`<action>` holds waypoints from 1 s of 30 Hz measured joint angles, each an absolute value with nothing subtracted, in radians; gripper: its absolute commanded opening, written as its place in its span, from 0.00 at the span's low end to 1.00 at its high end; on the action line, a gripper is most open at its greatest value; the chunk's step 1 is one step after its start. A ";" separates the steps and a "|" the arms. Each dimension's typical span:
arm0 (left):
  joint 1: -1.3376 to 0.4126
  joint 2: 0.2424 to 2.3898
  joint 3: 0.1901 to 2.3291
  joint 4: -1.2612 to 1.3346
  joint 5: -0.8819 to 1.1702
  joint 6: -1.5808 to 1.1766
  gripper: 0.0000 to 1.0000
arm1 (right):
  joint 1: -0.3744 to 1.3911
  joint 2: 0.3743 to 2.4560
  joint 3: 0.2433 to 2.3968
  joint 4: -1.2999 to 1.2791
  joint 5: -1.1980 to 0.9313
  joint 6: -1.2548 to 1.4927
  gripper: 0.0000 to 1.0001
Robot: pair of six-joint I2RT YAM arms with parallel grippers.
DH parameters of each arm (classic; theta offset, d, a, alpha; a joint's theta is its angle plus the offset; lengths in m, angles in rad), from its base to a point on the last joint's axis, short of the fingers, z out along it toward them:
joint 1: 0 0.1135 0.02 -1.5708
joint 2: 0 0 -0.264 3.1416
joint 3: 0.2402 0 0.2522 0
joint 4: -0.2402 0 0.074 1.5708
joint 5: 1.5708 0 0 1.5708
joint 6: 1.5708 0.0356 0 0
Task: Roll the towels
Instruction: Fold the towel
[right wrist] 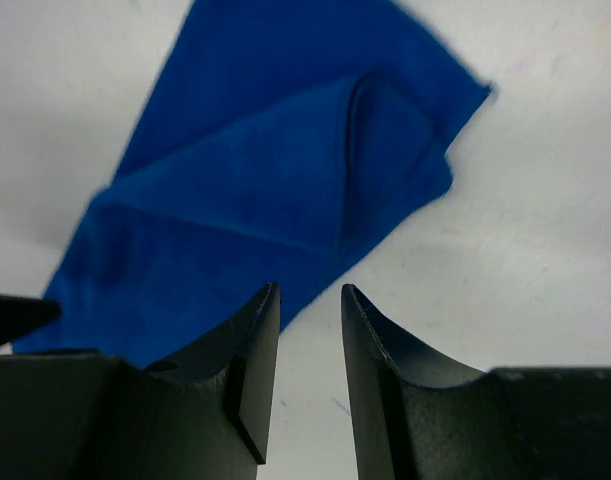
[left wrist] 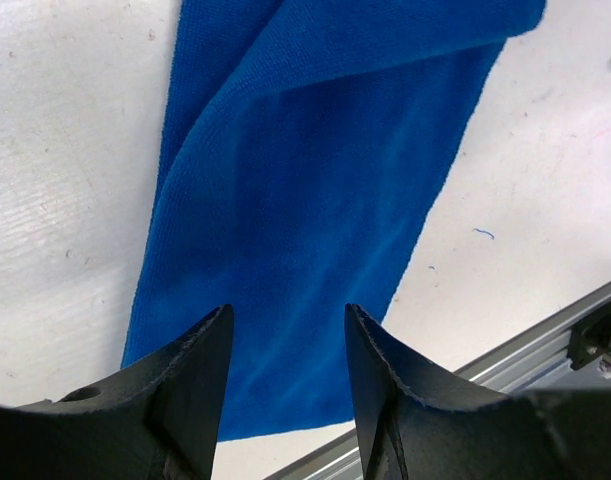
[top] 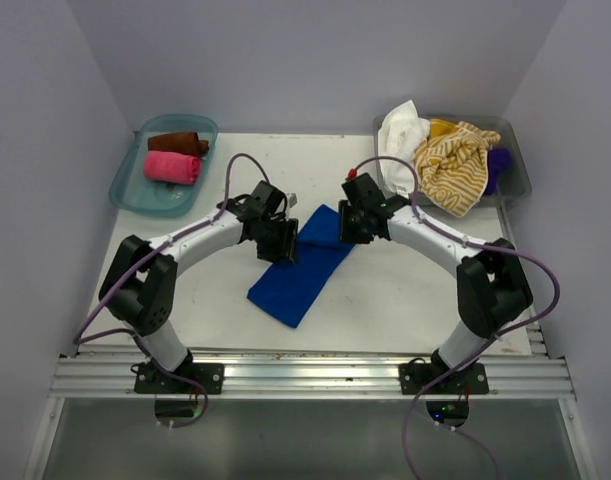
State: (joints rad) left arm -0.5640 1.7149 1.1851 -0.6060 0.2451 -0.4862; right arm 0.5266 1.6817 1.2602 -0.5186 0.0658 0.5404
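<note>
Pale lilac walls close in on three sides of a white counter (top: 405, 300), and along its near edge we see a metal rail (top: 315, 375) to which both arms are bolted, the left arm (top: 185, 240) and the right arm (top: 435, 235) each curving inward toward the middle. Between them, about midway between the near and far edges, lies the blue towel (top: 295, 275), folded into a long strip. It runs on a slant, its near end pointing toward the near left corner and its far end toward the far right corner. The left gripper (left wrist: 288, 312) hangs over the strip's left long side with its fingers (left wrist: 195, 390) parted, nothing between them and blue cloth showing through the gap. The right gripper (right wrist: 310, 290) sits at the far end of the strip, on its right side. Its fingers (right wrist: 385, 370) stand a narrow way apart and also grasp nothing. Its wrist view shows the cloth doubled over there, with a raised crease. Neither gripper's tips touch the cloth. At the far left corner sits a teal tray (top: 125, 190) holding a rolled pink towel (top: 172, 167) and, just beyond it, a rolled brown towel (top: 177, 143). At the far right corner a clear bin (top: 515, 170) holds a loose heap: a white towel (top: 400, 130), a yellow striped towel (top: 453, 165) draped over the bin's near rim, and a purple towel (top: 497, 165) partly hidden behind it.
</note>
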 measured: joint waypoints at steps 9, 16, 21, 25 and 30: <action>-0.564 1.615 1.053 -0.556 0.267 -0.489 0.52 | 0.614 1.689 1.157 -0.508 0.054 0.589 0.32; -0.564 1.615 0.957 -0.534 0.274 -0.497 0.51 | 0.609 1.771 1.176 -0.497 0.054 0.595 0.32; -0.564 1.615 0.939 -0.509 0.276 -0.504 0.51 | 0.609 1.805 1.220 -0.496 0.056 0.595 0.32; -0.564 1.615 0.928 -0.498 0.277 -0.505 0.51 | 0.609 1.829 1.261 -0.499 0.060 0.595 0.32; -0.564 1.615 0.920 -0.489 0.277 -0.505 0.51 | 0.608 1.909 1.359 -0.512 0.067 0.591 0.31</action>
